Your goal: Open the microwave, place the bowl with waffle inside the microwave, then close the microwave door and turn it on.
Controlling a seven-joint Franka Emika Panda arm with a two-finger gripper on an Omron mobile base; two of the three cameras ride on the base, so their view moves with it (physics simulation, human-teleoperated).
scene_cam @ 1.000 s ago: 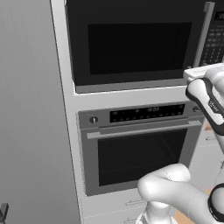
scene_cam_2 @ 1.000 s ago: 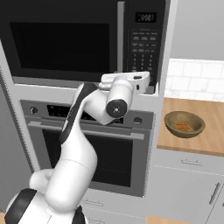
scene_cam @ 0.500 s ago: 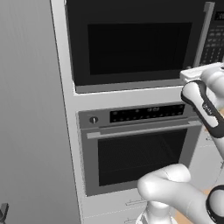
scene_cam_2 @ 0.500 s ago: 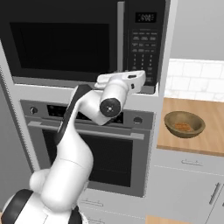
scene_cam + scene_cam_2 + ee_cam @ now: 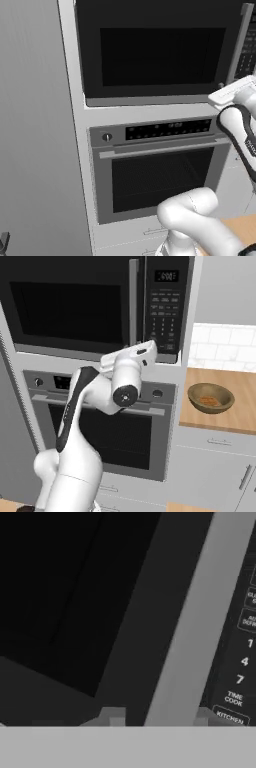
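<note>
Since a second ago the hand has been shifting only slightly at the foot of the microwave [image 5: 95, 303], while the appliances and the bowl are sitting where they were. The microwave door [image 5: 155, 50] is standing slightly ajar, its grey bar handle [image 5: 200, 617] now running slantwise up the hand view between the two finger tips, with the keypad [image 5: 242, 662] just to one side. So the robot is working on the first step, opening the microwave, and is already pulling the door open by the handle's lower end. The gripper [image 5: 157, 714] is standing spread, one tip on either side of the bar, with nothing clamped between them yet. The next move probably calls for carrying on pulling back along an arc about the hinge on the far side. The arm is rising from the base, bending at the elbow in front of the oven [image 5: 125, 441], and reaching up with the wrist tipped toward the door. The bowl with waffle [image 5: 210, 398] is waiting on the wooden counter [image 5: 240, 421] to the right of the oven, well apart from the hand.
</note>
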